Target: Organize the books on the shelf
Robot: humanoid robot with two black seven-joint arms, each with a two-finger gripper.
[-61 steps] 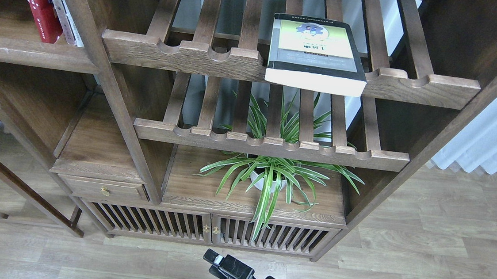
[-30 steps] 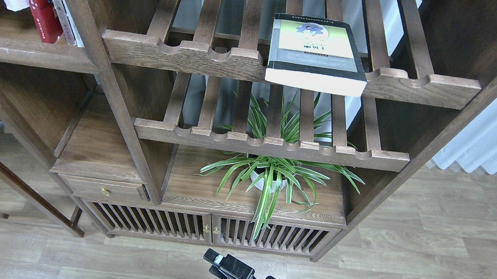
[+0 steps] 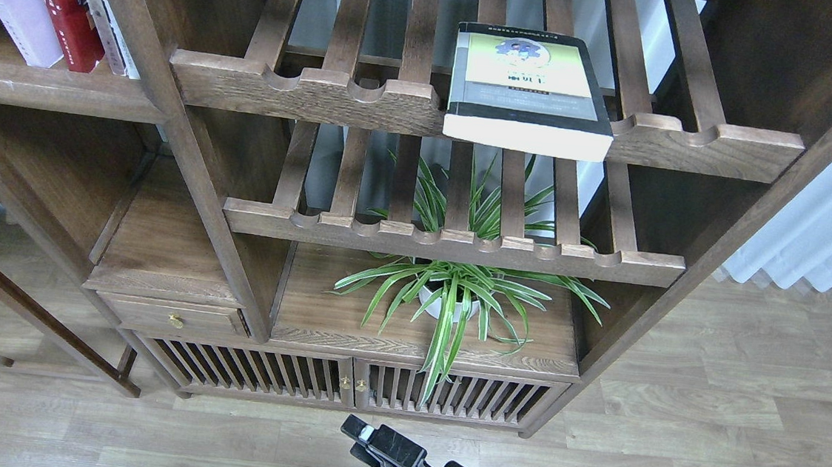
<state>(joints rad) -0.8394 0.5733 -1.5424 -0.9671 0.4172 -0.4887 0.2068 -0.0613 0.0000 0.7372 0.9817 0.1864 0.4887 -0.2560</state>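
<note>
The lavender-white book (image 3: 14, 5) is stood on the shelf (image 3: 49, 86), left of the red book (image 3: 70, 6), likely for tidy upright storage; the gripper (image 3: 387, 454) grip cannot be told

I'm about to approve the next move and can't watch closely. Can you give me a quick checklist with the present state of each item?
1. Lavender book standing on the shelf beside the red book: ok.
2. Black-grey book shelved: not ok, it lies flat on the slatted rack, overhanging the front rail.
3. Left gripper placement: cannot tell, out of view.
4. Right gripper open or shut: cannot tell, seen dark at the bottom edge.
5. Plant upright: ok.
</note>
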